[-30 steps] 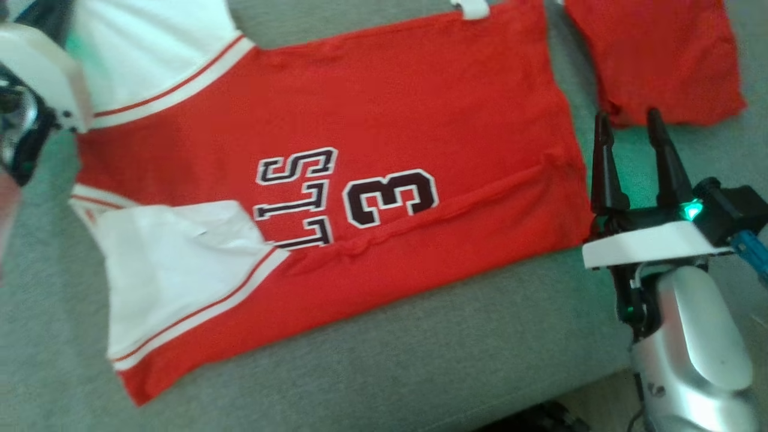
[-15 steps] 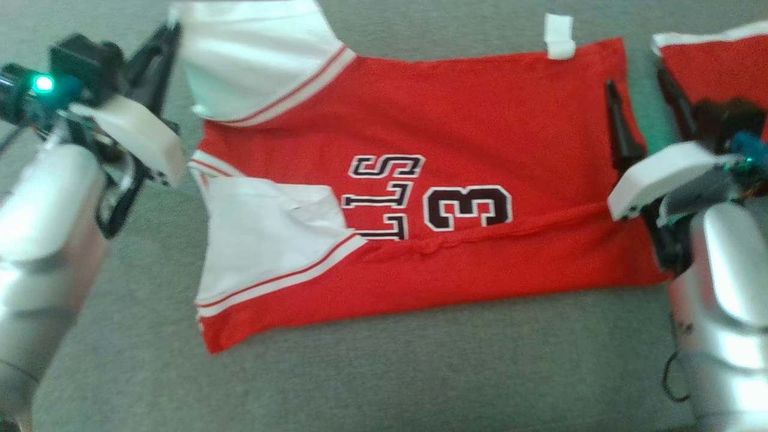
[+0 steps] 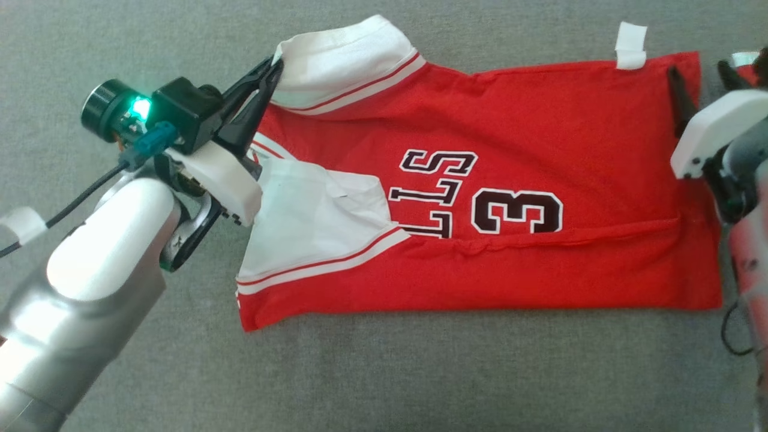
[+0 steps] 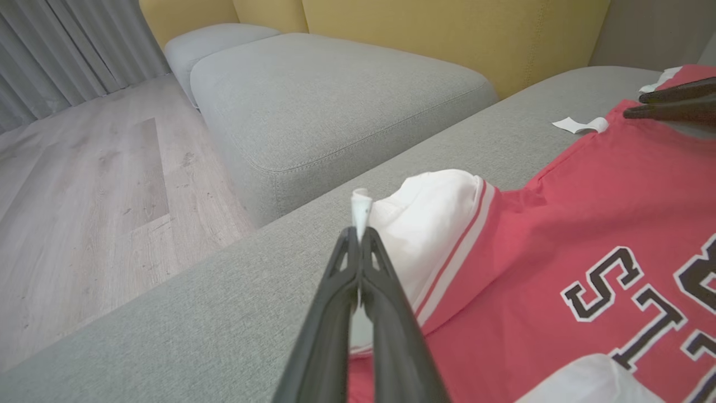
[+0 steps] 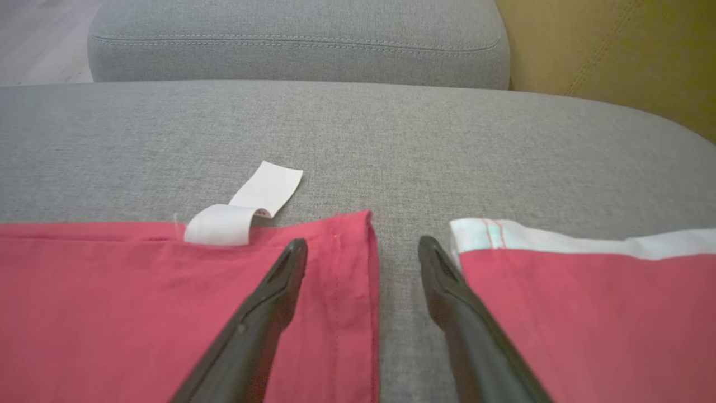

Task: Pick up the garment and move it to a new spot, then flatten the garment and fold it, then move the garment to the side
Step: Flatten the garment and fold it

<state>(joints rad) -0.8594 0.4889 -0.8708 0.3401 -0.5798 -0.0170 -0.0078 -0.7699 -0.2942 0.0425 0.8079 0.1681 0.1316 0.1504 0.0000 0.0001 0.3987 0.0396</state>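
the garment [image 3: 540, 120] lies spread on the sofa seat [image 3: 420, 372], collar end to the left, hem to the right. the left gripper [image 3: 273, 65] is at its far left corner, jaws pinched on the sleeve edge. the right gripper [image 3: 700, 71] is at the far right corner, jaws apart, one over the hem and the other over the gap before a second garment [image 5: 587, 313] just to the right. a label [image 3: 630, 45] sticks out from the far edge. another cushion [image 4: 335, 95] lies beyond the seat, with the floor [image 4: 84, 196] beside it.
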